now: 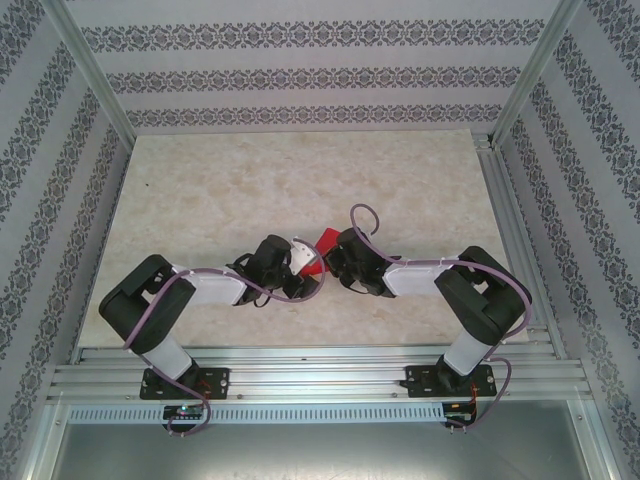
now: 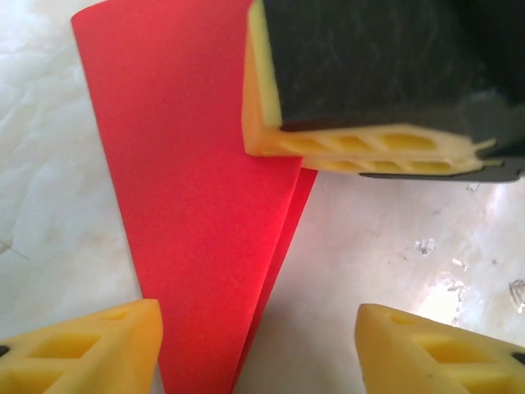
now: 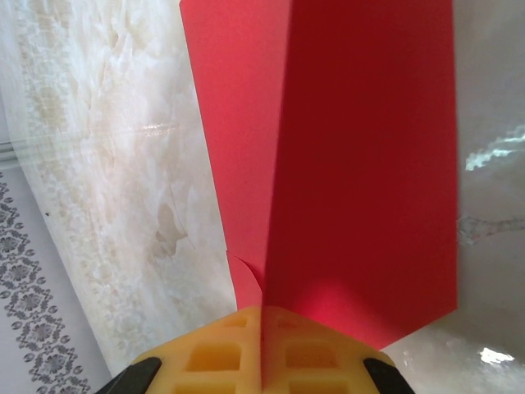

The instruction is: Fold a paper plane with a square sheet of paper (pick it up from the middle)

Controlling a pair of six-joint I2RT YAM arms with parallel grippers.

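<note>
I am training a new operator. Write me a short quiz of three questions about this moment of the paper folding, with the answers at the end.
1. True or false: the right claw is shut on the red paper.
2. The left claw has its jaws: A) apart, with the paper between them; B) pressed together on the paper; C) around a cup.
3. Fill in: the fingers of both claws are ___ in colour.
Key: 1 true; 2 A; 3 yellow.
</note>
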